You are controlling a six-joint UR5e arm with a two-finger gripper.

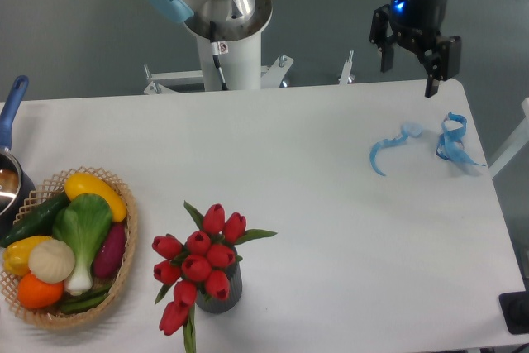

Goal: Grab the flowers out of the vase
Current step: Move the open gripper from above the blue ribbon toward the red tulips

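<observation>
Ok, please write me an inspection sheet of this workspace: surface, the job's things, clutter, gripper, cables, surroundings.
Surface: white table, no spill seen.
Job's things: bunch of red tulips with green leaves stands in the small dark grey ribbed vase near the front edge.
Clutter: wicker basket of vegetables at front left; dark pot with blue handle at the left edge; two blue ribbon pieces at back right.
Gripper: black two-finger gripper open, empty, above the back right edge, far from the tulips.
Cables: one black cable on the white arm base.
Surroundings: grey floor.
</observation>
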